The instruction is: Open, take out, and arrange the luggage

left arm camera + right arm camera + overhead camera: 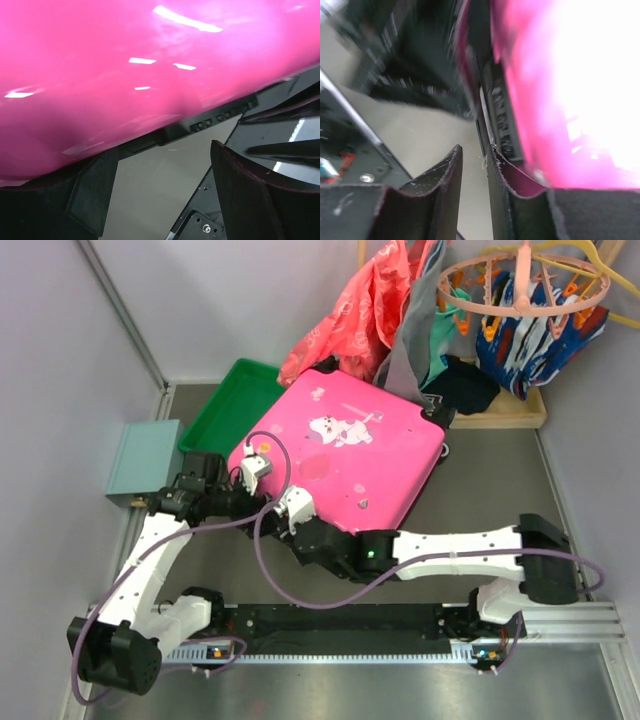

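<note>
The luggage [345, 450] is a hot-pink hard-shell suitcase with white stickers, lying flat and closed in the middle of the floor. My left gripper [258, 462] is at its near-left corner. In the left wrist view the left gripper [165, 167] is open, with bare floor between the fingers [247, 195] and the pink shell [125, 70] above them. My right gripper [285, 502] is at the near edge of the case. In the blurred right wrist view the right gripper [474, 152] stands slightly open with nothing in the gap, next to the black zipper trim [500, 120].
A green tray [235, 400] lies behind the case on the left, beside a pale-teal box [145, 460] against the left wall. Red clothes [360, 300], a dark garment [460, 385] and a pink round hanger [525, 295] crowd the back right. The arms' base rail [350, 625] runs along the near edge.
</note>
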Controlling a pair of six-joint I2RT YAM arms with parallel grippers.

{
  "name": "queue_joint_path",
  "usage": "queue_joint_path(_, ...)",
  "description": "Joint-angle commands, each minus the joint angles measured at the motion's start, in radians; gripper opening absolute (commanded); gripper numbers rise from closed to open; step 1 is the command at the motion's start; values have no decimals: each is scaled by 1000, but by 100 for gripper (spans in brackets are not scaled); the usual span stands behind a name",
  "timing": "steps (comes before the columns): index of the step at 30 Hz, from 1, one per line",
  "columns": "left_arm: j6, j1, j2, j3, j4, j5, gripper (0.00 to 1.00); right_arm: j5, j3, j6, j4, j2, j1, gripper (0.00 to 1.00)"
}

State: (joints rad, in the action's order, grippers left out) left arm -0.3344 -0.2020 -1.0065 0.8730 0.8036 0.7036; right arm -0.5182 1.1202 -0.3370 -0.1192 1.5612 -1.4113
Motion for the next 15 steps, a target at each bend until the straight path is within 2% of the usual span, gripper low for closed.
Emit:
queue_joint_path(1,-129,-42,-15,1,-281,177,78,3,6,-10,18,-164,9,29)
queue_joint_path(4,-170,-42,-14,0,-226,177,76,6,6,0,-43,-214,8,31)
queue_joint_path(7,-291,-43,-6,7,-134,203,75,-48,27,13,-129,-268,23,33)
queue_joint_path(8,-345,-43,2,7,-69,212,76,-78,41,10,-160,-277,32,33)
queue_joint_path(10,-364,-59,8,1,-40,200,78,-107,62,3,-215,-303,60,33)
queue_joint_path(14,-280,-131,31,-94,-139,90,87,-193,32,-4,-255,-357,127,33)
queue_joint_path(15,-259,-189,28,-109,-196,23,88,-207,20,1,-249,-371,133,32)
